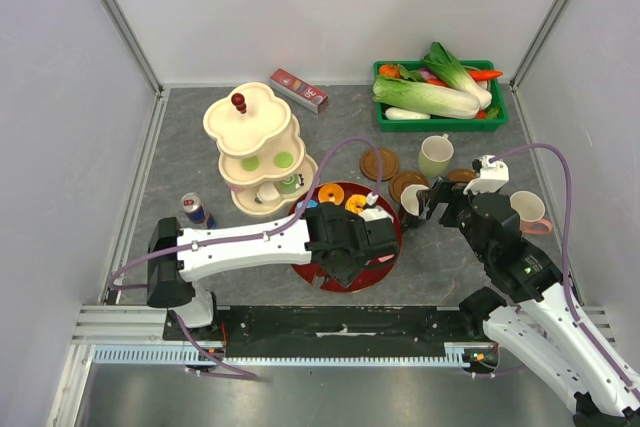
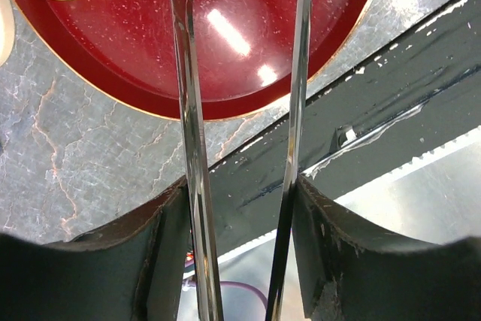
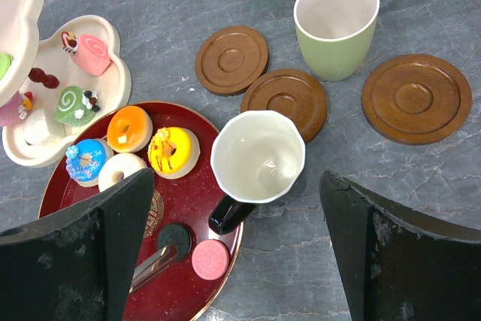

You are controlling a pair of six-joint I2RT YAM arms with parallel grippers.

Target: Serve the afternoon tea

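Scanning for writing, I am finding none legible: the print on the red box (image 1: 298, 90) and the drink can (image 1: 197, 210) is blurring out, and the gold emblem (image 3: 155, 204) on the red tray (image 2: 135, 50) is showing only in part. My left gripper (image 2: 240, 186) is clamping metal tongs (image 2: 188, 110) whose tips are running out of frame, the tray lying just ahead of its fingers. My right gripper (image 3: 237, 182) is hanging wide open, the white mug (image 3: 258, 157) standing upright just beyond and between its fingertips, three coasters (image 3: 284, 103) farther ahead.

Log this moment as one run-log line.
left hand: gripping metal tongs over red tray | right hand: open, aimed at white mug beside tray | coasters: three, all bare
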